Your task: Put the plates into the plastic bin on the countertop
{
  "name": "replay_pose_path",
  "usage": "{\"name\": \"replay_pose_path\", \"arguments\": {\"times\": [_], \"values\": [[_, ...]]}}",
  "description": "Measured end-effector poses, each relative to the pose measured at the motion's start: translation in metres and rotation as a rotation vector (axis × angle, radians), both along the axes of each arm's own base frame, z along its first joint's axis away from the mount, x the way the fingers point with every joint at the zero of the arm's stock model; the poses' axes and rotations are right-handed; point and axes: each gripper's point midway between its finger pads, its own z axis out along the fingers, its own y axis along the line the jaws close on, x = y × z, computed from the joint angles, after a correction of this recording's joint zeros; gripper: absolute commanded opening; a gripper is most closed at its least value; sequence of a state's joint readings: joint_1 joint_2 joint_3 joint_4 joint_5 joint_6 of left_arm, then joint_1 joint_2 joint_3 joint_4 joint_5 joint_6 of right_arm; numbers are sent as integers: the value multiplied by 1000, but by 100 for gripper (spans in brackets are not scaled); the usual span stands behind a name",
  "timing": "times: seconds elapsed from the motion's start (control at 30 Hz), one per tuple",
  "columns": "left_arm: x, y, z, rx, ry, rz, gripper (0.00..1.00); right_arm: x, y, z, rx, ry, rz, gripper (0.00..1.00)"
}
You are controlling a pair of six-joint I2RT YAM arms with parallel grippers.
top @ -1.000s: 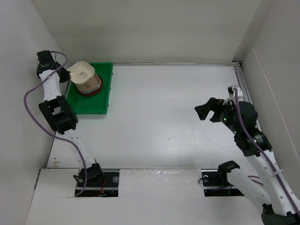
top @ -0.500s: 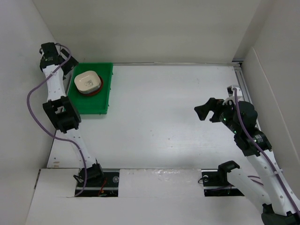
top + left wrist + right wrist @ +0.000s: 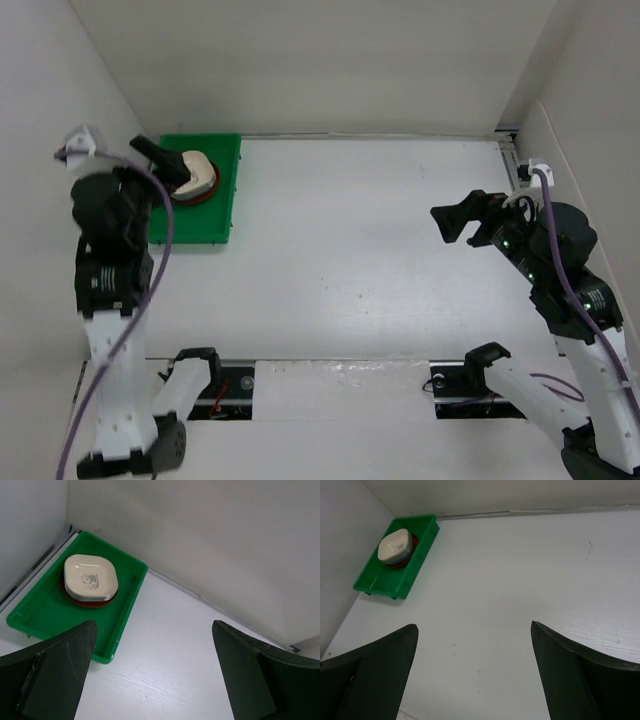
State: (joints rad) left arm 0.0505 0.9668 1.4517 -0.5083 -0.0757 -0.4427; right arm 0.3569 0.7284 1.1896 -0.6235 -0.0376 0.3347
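Observation:
The plates [image 3: 193, 176] sit stacked in the far end of the green plastic bin [image 3: 200, 222], at the countertop's [image 3: 350, 230] far left corner. A cream rounded-square plate [image 3: 90, 577] with a small dark motif tops the stack, and a red-brown rim [image 3: 91, 602] shows at the bottom. My left gripper [image 3: 152, 163] is raised high, near the bin's left side. In the left wrist view it [image 3: 154, 626] is open and empty, with the bin [image 3: 47, 611] ahead on the left. My right gripper [image 3: 464, 218] hovers open and empty at the right. Its wrist view [image 3: 474, 627] shows the bin [image 3: 390, 582] and stack [image 3: 395, 549] far off.
White walls close in the countertop on the left, back and right. The near half of the bin floor [image 3: 55, 615] is bare. A metal rail [image 3: 512, 160] runs along the right wall. The arm bases and cables sit at the near edge.
The left gripper let go of the cream plate, which now lies flat on the stack. It opened and the left arm drew back and rose. The right arm shifted slightly right.

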Motion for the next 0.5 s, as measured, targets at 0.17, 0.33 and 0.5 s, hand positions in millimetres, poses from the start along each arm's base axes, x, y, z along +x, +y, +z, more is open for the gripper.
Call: {"name": "replay_pose_path", "arguments": {"times": [0.17,0.33,0.5], "values": [[-79,-2,-11,8,-155,12,100,-21,-12,39,-8,-75,-14,100],[-105,-5,-50,2,-136,2,100,-51,-28,65,-2,-159,-31,100],[-114,-6,-66,-1,-115,2,100,-71,-38,71,3,-196,-42,100]]}}
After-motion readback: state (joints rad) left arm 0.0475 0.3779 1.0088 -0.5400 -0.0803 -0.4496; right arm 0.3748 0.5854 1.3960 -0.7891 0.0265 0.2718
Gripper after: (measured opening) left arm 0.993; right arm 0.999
